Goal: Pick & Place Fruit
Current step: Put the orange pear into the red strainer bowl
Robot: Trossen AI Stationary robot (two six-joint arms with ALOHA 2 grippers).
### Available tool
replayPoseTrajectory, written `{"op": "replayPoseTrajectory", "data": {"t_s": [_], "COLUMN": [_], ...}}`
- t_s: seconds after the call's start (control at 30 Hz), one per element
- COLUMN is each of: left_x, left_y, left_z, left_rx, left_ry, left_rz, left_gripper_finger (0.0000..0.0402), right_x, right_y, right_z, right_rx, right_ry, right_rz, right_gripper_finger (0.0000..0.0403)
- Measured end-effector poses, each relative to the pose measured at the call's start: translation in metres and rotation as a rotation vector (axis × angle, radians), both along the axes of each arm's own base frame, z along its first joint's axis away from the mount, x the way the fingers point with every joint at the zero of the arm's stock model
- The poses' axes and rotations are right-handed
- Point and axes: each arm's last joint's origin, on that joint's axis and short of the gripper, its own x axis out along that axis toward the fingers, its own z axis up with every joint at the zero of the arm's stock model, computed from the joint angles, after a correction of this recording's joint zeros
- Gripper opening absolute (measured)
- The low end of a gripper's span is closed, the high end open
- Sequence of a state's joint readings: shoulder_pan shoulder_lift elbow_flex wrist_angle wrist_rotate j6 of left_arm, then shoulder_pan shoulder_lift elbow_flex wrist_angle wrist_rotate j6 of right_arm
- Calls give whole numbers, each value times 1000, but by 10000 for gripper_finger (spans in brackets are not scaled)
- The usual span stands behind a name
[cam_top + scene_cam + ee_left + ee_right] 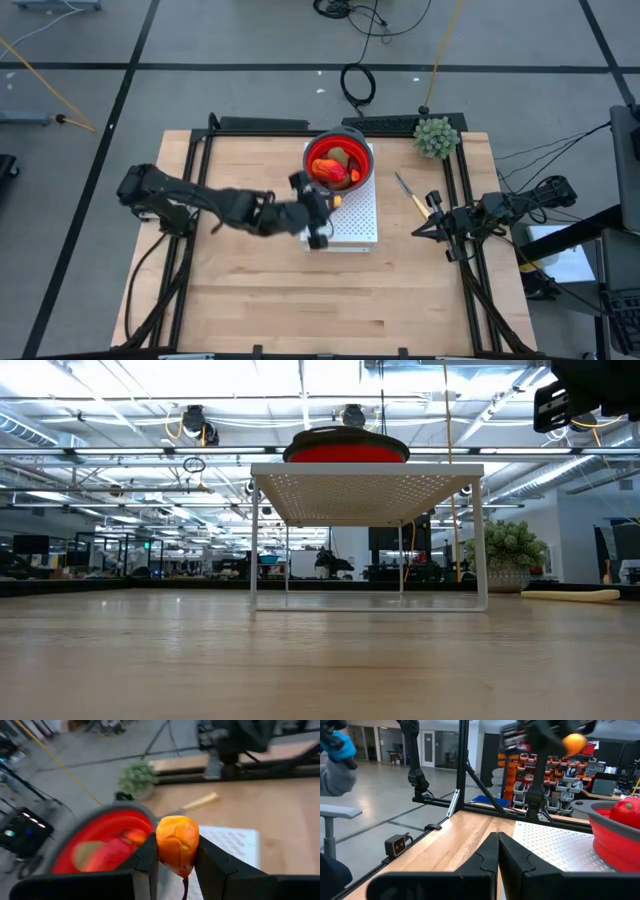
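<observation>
on the white rack: a red bowl (338, 160) sat at the far end of the perforated white rack (357, 218), which stood on the wooden table (250, 290).
left gripper: the left gripper (335, 201) was raised over the rack, just beside the bowl's near rim; its fingers (212, 857) were partly closed and clamped a small orange fruit (177, 841) between them.
held fruit: the orange piece was off the rack surface, pinched on both sides, with the bowl's rim just beyond it in the left wrist view.
fruit in bowl: a larger red-orange oblong (330, 172) and a brown-green oval (339, 155) lay inside the bowl; other pieces there could not be told apart.
right gripper: the right gripper (420, 231) waited at the table's right edge, well apart from the rack, its two fingers (490, 855) pressed together with nothing between them.
knife: a yellow-handled knife (412, 196) lay on the table between the rack and the right arm.
plant: a green spiky ball plant (436, 137) stood at the far right corner.
room: a blue-gloved hand (337, 745) showed at the edge of the right wrist view.
</observation>
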State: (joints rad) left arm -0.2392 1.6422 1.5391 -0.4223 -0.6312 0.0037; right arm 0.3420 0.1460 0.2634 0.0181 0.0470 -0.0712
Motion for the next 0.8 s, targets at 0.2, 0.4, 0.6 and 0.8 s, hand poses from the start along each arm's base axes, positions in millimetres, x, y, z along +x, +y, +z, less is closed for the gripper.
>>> {"op": "replayPoseTrajectory", "data": {"t_s": [0.2, 0.4, 0.6, 0.8], "left_x": [-3, -3, -8, -12], "left_y": [45, 100, 149, 173], "left_z": [12, 11, 10, 8], "left_rx": [55, 29, -102, -207], "left_ry": [-2, 11, -12, -38], "left_rz": [90, 193, 183, 165], "left_gripper_finger": [93, 93, 93, 93], "right_x": [0, 0, 0, 0], "right_y": [0, 0, 0, 0], "right_z": [0, -1, -1, -1], "right_rx": [-1, 1, 1, -1], "right_ry": [2, 8, 8, 12], "right_rz": [0, 0, 0, 0], "right_gripper_finger": [0, 0, 0, 0]}}
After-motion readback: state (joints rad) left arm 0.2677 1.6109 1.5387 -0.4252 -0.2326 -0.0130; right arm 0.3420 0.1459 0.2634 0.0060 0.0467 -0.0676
